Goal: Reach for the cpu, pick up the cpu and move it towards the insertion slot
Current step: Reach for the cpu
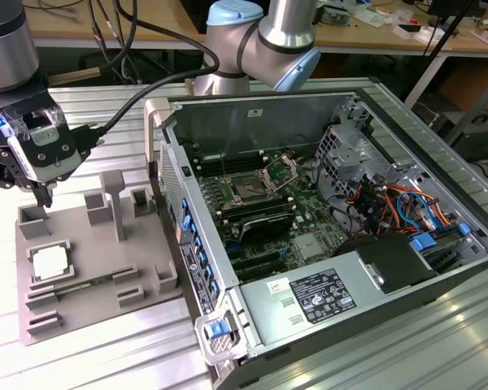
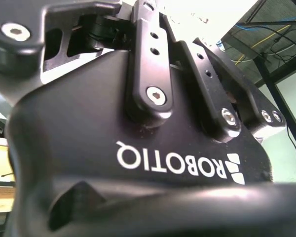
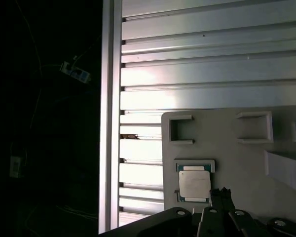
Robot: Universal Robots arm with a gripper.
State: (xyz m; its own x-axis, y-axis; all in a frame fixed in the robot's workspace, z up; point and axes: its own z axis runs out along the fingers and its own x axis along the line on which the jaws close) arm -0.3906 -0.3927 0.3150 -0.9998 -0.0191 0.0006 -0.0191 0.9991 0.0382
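Currently the gripper (image 1: 43,196) hangs over the far corner of the grey fixture plate (image 1: 89,280), at the exterior view's left. It is near the cpu (image 1: 50,264) but apart from it and carries nothing. It is closed. The cpu lies flat in its square nest on the plate, silvery top up; in the first wrist view it (image 3: 194,182) sits just beside the gripper's tip.

Risks, as I judge them:
- An off-centre descent would land on the raised nest rim rather than the chip, and could tip or skid it.
- A shallow grip on the thin edges could let the chip tilt or drop in transit.

Obstacles: a tall grey post (image 1: 114,203) stands on the plate between the cpu and the computer case (image 1: 191,260). The case's near wall also rises across the way.

The insertion slot (image 1: 249,189) lies well apart from the cpu, inside the case on the green board. Its metal retention frame (image 1: 281,171) stands hinged up beside it. A low carry would risk hitting the post or the wall.
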